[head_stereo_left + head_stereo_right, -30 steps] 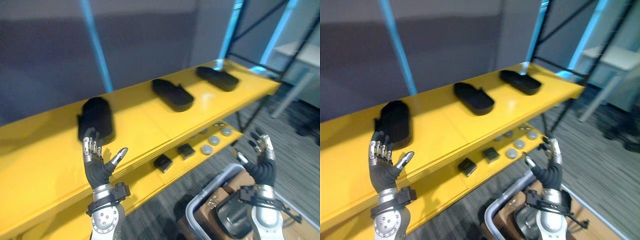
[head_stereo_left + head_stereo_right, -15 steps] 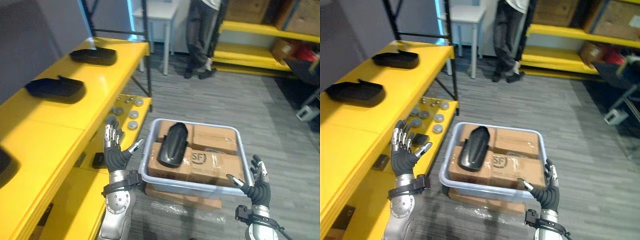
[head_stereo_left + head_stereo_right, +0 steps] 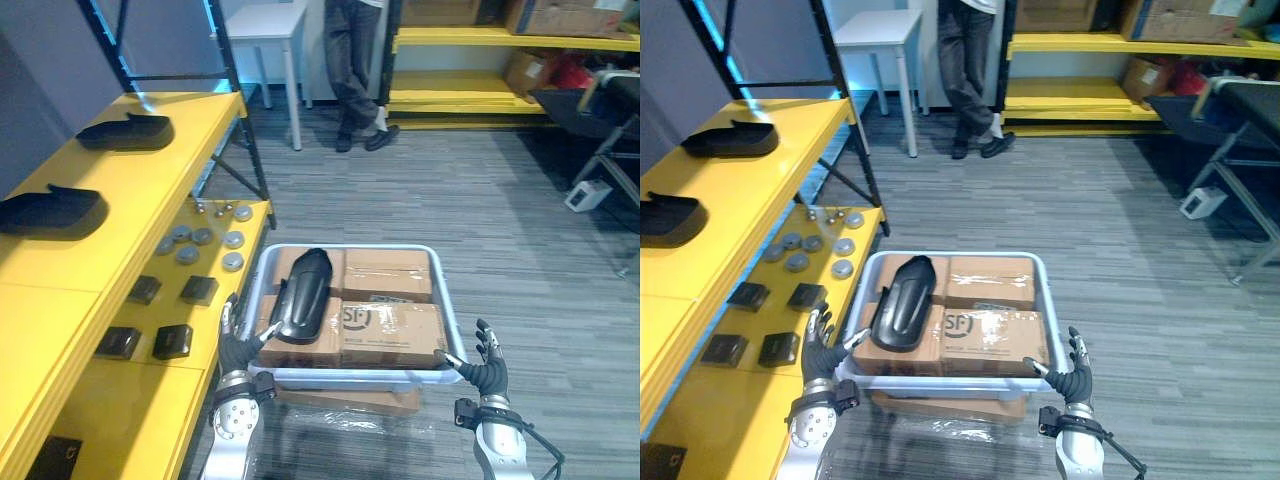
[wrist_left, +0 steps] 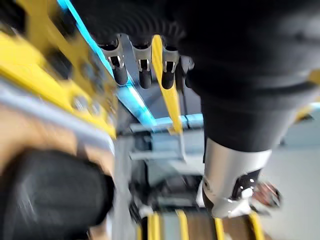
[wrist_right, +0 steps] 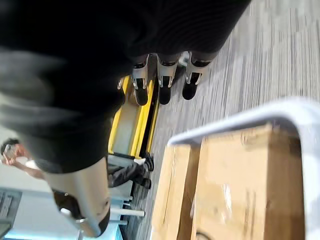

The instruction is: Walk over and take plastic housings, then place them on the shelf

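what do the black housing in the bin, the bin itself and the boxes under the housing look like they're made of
Housing: black plastic by the look, smooth, with a soft sheen along its curved back.
Bin: likely pale grey plastic, with a rounded moulded rim.
Boxes: brown cardboard, matte, sealed with glossy clear tape.

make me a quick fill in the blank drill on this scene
The black housing in the grey bin lies on cardboard ____.
The yellow shelf carries ____ other housings.
The left hand and right hand are both ____, holding nothing.
A person stands beside the white ____.
Missing words: boxes; two; open; table
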Controlling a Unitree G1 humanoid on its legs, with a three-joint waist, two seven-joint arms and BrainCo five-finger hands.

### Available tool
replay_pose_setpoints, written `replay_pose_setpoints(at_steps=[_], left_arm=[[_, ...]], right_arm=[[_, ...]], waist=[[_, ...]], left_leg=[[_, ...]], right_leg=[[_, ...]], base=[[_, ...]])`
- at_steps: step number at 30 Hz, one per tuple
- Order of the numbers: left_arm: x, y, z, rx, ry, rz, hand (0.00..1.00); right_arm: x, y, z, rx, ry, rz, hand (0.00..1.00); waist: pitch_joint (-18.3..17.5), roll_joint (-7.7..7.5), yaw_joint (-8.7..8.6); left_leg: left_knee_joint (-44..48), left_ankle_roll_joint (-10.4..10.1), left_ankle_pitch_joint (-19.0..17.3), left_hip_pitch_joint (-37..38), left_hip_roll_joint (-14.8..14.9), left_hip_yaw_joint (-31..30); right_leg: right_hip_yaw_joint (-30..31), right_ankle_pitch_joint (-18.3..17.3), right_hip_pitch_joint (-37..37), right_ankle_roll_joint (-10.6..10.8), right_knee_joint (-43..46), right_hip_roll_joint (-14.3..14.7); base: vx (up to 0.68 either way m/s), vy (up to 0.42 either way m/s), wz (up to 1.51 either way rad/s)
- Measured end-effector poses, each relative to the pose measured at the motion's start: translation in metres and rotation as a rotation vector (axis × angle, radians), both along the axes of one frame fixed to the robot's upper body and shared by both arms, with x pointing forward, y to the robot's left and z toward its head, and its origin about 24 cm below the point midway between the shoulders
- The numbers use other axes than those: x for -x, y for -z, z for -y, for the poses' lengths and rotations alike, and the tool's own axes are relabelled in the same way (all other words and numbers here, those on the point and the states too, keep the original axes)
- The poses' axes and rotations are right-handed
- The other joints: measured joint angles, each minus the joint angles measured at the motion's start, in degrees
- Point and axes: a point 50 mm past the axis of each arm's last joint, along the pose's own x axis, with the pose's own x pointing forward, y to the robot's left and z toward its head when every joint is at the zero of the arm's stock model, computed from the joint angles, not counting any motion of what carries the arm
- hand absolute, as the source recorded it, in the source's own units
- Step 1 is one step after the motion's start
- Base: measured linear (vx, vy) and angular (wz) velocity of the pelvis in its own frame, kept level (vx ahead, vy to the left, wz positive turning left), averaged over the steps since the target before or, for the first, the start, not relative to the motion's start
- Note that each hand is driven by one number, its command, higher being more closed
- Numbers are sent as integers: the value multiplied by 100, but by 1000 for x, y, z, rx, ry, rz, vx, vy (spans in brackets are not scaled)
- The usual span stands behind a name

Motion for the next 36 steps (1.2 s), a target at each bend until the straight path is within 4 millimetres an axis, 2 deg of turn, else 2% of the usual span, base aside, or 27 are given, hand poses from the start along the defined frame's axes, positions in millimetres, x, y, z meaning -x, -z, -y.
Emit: replay_pose_setpoints(at_steps=[1, 3, 4, 6, 8, 9, 11, 12, 13, 16, 19, 23, 24, 27, 31, 32, 36], left_arm=[[2, 2, -4, -19, -12, -14, 0], [3, 2, -5, -49, -5, -22, 0], [5, 3, -8, -77, -10, -31, 0], [7, 4, -12, -101, -21, -39, 0], [7, 4, -15, -115, -30, -41, 0], [5, 4, -15, -115, -27, -42, 0], [1, 10, -14, -82, -16, -67, 0], [0, 11, -13, -69, -15, -68, 0], [-2, 14, -12, -50, -9, -80, 0], [-9, 21, -11, -7, -4, -109, 0], [-18, 24, -7, 8, 10, -124, 0], [-30, 24, -5, 47, 10, -123, 0], [-32, 23, -5, 59, 7, -117, 0], [-37, 22, -3, 69, 7, -118, 0], [-44, 26, 0, 69, 9, -147, 0], [-45, 27, 0, 68, 6, -156, 0], [-48, 28, 0, 75, -11, -166, 0]], right_arm=[[-2, -1, -5, 6, 8, 3, 0], [-6, -3, -8, 23, 8, 9, 0], [-19, -8, -12, 37, -2, 14, 0], [-37, -21, -17, 44, -8, 47, 0], [-70, -52, -26, 67, -3, 125, 0], [-80, -64, -28, 71, 6, 149, 0], [-113, -103, -28, 60, 66, 209, 0], [-120, -114, -26, 57, 83, 229, 0], [-128, -135, -20, 60, 121, 266, 0], [-143, -172, -6, 90, 190, 314, 0], [-152, -186, 2, 111, 218, 299, 0], [-158, -184, 14, 127, 249, 222, 0], [-159, -182, 16, 131, 255, 197, 0], [-161, -184, 18, 146, 260, 185, 0], [-161, -189, 16, 158, 263, 201, 0], [-162, -189, 12, 154, 257, 207, 100], [-162, -189, 9, 177, 258, 217, 100]], waist=[[11, -105, 18], [44, -172, 114], [78, -212, 222], [189, -267, 324], [383, -327, 482], [494, -330, 515], [774, -326, 612], [875, -328, 652], [1001, -322, 732], [1159, -314, 808], [1279, -286, 867], [1348, -225, 886], [1381, -219, 940], [1466, -160, 997], [1507, -158, 998], [1507, -158, 991], [1512, -166, 938]], left_leg=[[-152, 73, 46, 7, -258, -4], [-363, 207, 161, 8, -541, 4], [-469, 327, 244, -51, -761, 0], [-463, 363, 259, -136, -896, -13], [-395, 414, 286, -452, -967, -129], [-394, 444, 307, -492, -972, -156], [-371, 493, 355, -725, -981, -295], [-370, 492, 365, -745, -980, -310], [-352, 501, 383, -842, -981, -347], [-335, 524, 443, -1170, -985, -455], [-334, 542, 462, -1319, -994, -471], [-312, 549, 512, -1616, -975, -611], [-303, 546, 518, -1678, -945, -609], [-264, 548, 521, -1805, -878, -613], [-273, 558, 553, -1881, -865, -620], [-300, 562, 572, -1899, -861, -616], [-470, 560, 707, -1930, -865, -619]], right_leg=[[-82, -10, -20, 119, 0, -238], [-140, 13, -77, 252, -13, -491], [-211, 74, -115, 360, -80, -676], [-271, 121, -124, 430, -167, -794], [-341, 188, -326, 483, -185, -837], [-398, 192, -341, 483, -183, -839], [-509, 206, -485, 479, -175, -830], [-553, 210, -498, 476, -172, -828], [-584, 219, -568, 472, -165, -821], [-633, 272, -837, 468, -137, -797], [-640, 322, -976, 478, -138, -788], [-757, 384, -1193, 453, -134, -739], [-750, 417, -1269, 447, -125, -710], [-750, 536, -1392, 429, -125, -649], [-742, 607, -1478, 374, -124, -622], [-738, 618, -1516, 369, -118, -618], [-732, 618, -1624, 368, -99, -612]], base=[[62, 256, 33], [90, 217, 36], [102, 191, 28], [91, 135, 23], [52, 85, 29], [15, 31, 29], [-11, 19, 27], [-11, 19, 21], [1, 10, 13], [5, 22, 17], [15, 11, 2], [16, 18, 12], [0, 0, 0], [13, 15, -7], [7, 10, -3], [13, 18, -5], [0, 0, 0]])
